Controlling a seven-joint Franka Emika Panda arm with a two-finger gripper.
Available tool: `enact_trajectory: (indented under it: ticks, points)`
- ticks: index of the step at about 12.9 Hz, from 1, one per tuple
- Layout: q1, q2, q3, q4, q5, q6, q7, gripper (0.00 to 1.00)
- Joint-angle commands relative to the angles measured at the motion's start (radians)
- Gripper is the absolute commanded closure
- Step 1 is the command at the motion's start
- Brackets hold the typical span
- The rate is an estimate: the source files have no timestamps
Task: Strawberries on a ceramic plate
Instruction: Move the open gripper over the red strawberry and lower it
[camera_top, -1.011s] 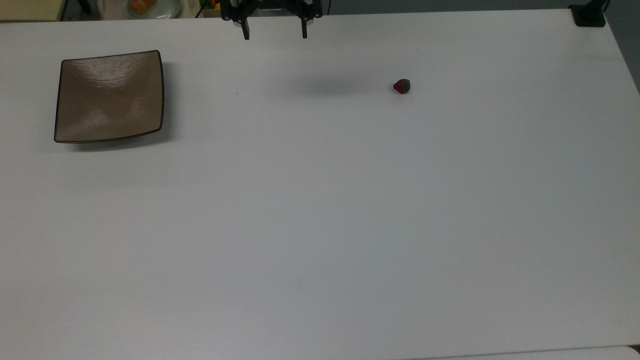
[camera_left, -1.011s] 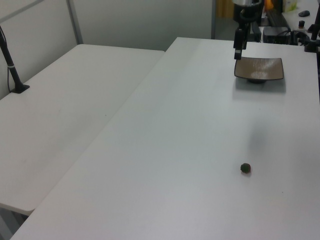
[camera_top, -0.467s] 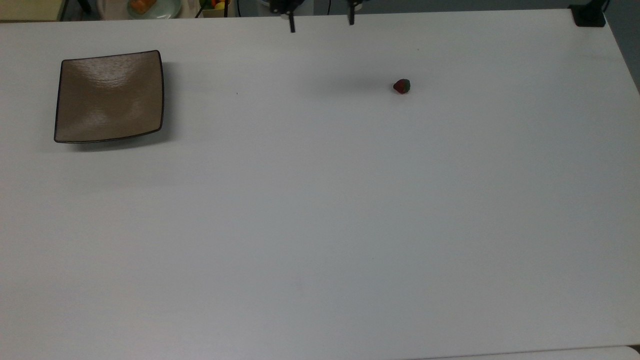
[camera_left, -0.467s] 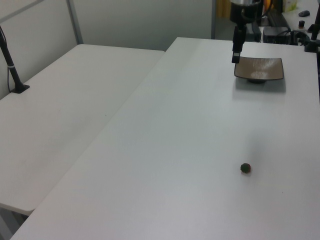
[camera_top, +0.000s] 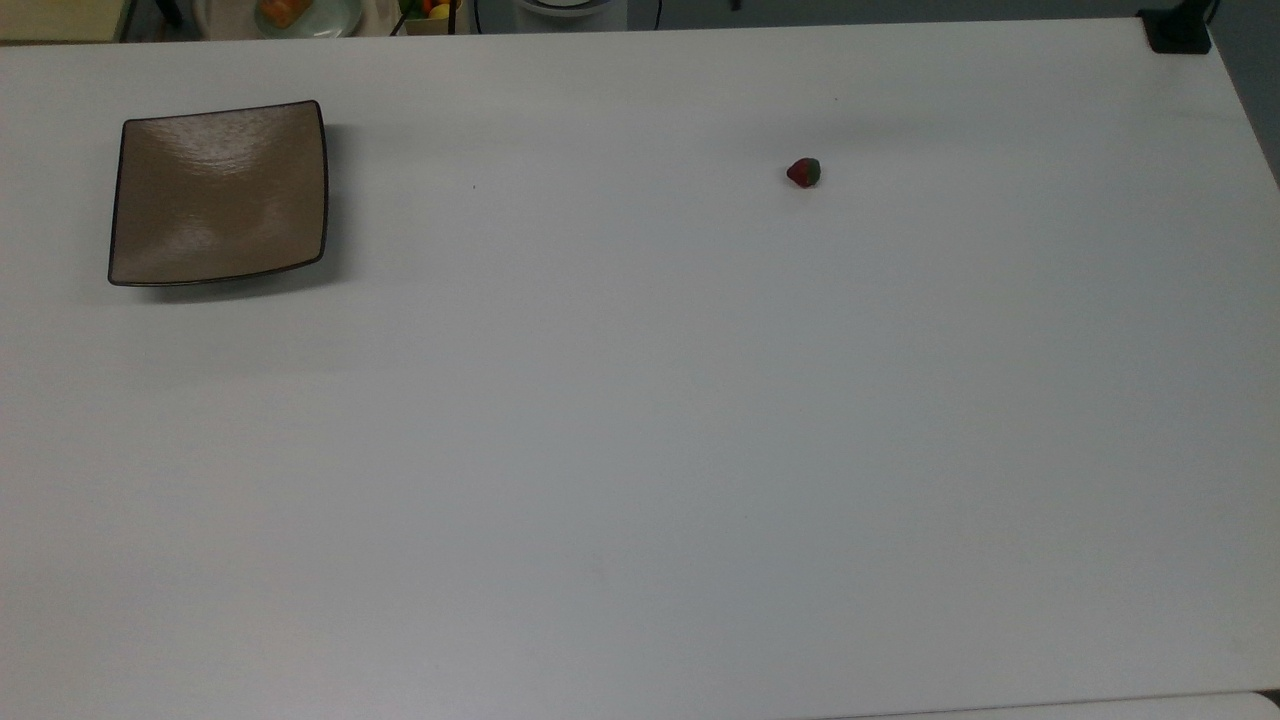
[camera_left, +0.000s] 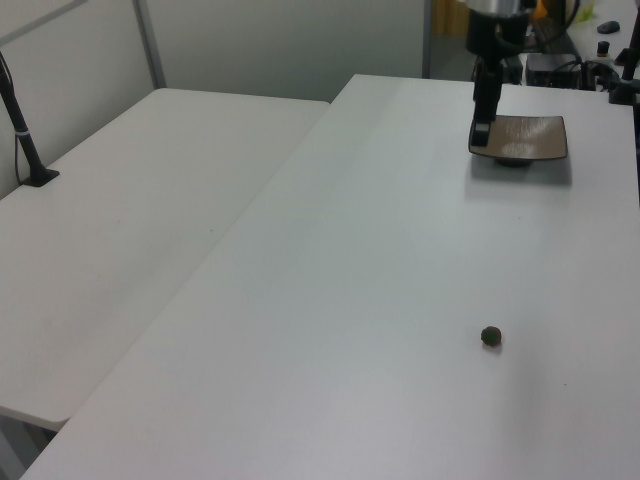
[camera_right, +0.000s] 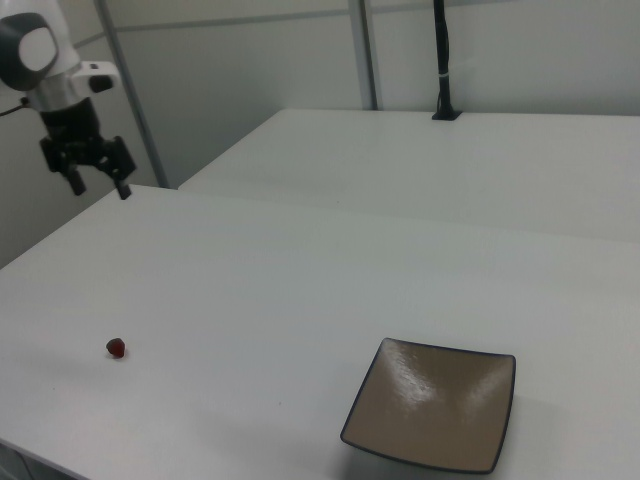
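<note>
The open, empty gripper (camera_right: 99, 183) has slid out of the top view past its top edge, and the strawberry (camera_top: 803, 173) lies untouched on the white table (camera_top: 640, 450), well apart from the ceramic plate (camera_top: 218, 192), so pickup has not begun.

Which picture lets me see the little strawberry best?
The top view: there the strawberry lies on the bare white table, and its red body and green cap can be told apart. The right view shows a small red speck; the left view shows a dark dot.
</note>
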Motion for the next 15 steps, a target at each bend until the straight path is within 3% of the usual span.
enact_trajectory:
  ticks: [1, 7, 15]
  points:
    - [0.056, 0.024, 0.025, 0.003, 0.013, -0.02, 0.091, 0.0]
    - [0.13, 0.117, 0.028, -0.037, 0.013, 0.058, 0.14, 0.0]
    - [0.13, 0.125, 0.028, -0.213, -0.005, 0.095, 0.07, 0.0]
